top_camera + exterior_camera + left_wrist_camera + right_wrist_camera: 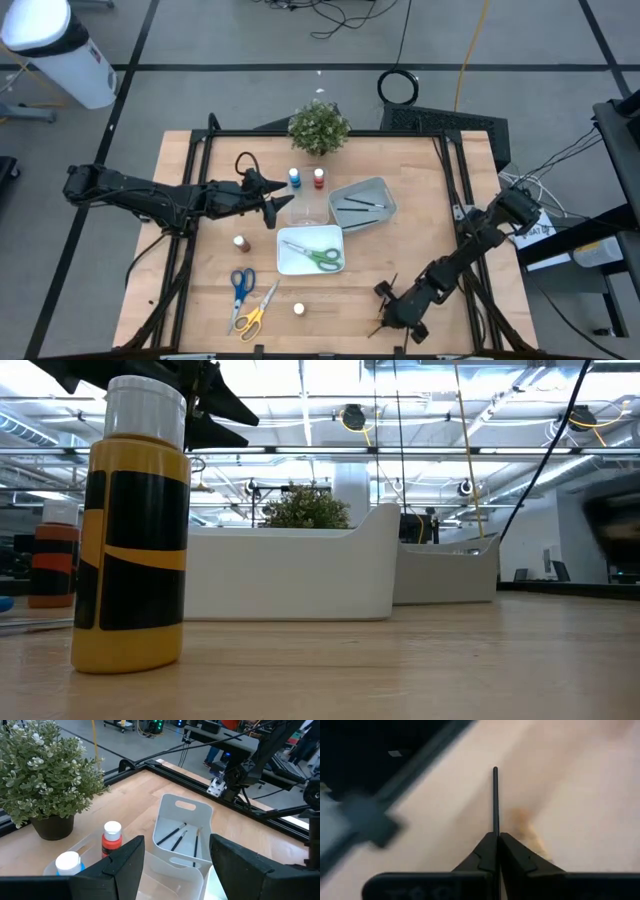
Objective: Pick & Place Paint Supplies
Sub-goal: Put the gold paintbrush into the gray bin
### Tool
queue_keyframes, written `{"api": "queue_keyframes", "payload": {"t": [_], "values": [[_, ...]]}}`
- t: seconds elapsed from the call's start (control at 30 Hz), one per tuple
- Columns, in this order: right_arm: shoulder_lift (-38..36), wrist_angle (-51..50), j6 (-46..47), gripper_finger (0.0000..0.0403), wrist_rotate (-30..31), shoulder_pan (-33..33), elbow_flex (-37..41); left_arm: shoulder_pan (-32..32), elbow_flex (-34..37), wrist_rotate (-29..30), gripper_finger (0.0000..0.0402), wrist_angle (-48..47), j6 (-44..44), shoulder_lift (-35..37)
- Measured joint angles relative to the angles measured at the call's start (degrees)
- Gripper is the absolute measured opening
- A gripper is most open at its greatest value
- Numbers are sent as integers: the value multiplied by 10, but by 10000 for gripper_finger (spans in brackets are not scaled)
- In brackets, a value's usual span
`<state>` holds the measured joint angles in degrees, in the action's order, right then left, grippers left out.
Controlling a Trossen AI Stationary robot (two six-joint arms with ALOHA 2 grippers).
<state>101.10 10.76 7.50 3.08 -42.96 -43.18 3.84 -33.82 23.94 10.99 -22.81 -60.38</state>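
Note:
My right gripper [385, 318] is low over the table near its front edge, right of centre, shut on a thin dark brush [495, 800]. My left gripper [275, 205] hovers open over the clear tray [305, 211], next to the blue bottle [295, 178] and the red bottle [319, 178]. Several more brushes [175, 836] lie in the grey tray [362, 203]. Green scissors [325, 258] lie in the white tray [312, 250]. A brown bottle [241, 243], blue scissors [240, 285], yellow scissors [255, 315] and a whitish-capped yellow bottle [135, 530] rest on the wood. My right gripper pinches the brush between its two fingertips [487, 851], at the near end of the stick [495, 830]. The fingers slant down from the table's right side and lie along the brush, which sticks straight out ahead of them. I cannot tell whether the brush touches the wood.
A leafy potted plant [320, 128] stands at the far edge, behind the bottles. Bare wood lies around my right gripper, with the table's dark frame rail [470, 290] close on its right.

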Motion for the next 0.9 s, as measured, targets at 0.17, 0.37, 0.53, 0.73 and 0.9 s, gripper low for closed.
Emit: {"api": "queue_keyframes", "payload": {"t": [0.17,0.37,0.53,0.73,0.9], "values": [[0,-5,-28,4,29,21,0,0,0,0,237,0,0,0],[1,-9,-34,12,43,43,1,0,0,0,237,0,0,0],[-13,-10,-49,8,45,48,2,0,0,0,237,-2,1,0],[-72,-19,-72,8,53,50,6,0,0,0,237,-2,5,0],[-122,5,-28,10,110,54,4,0,0,0,237,-4,6,0]]}}
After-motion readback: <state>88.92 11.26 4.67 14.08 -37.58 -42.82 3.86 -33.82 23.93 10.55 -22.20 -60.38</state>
